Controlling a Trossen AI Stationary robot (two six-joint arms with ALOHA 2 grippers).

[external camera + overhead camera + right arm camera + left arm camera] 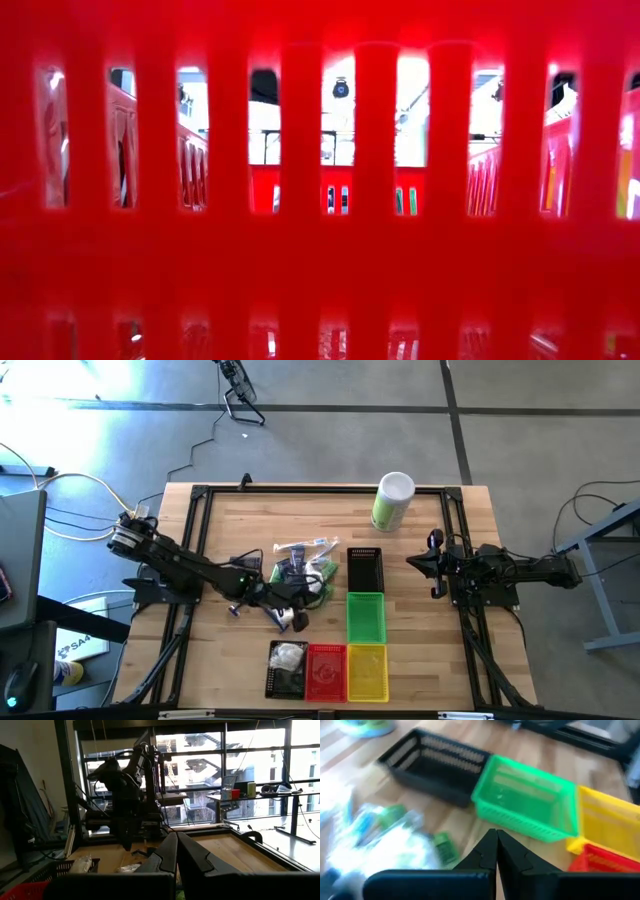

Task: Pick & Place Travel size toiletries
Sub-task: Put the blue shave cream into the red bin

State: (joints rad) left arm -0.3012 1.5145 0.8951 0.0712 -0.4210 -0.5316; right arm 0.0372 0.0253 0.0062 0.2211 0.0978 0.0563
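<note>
Left gripper (285, 618) closed, empty, mid-frame by the toiletries (300, 565) — we should open wide before descending; right gripper (412, 563) closed, empty.

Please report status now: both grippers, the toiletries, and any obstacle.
Left gripper shut, empty, beside toiletries pile. Right gripper shut, parked at right side. One white pouch in black basket. No obstacle seen.
</note>
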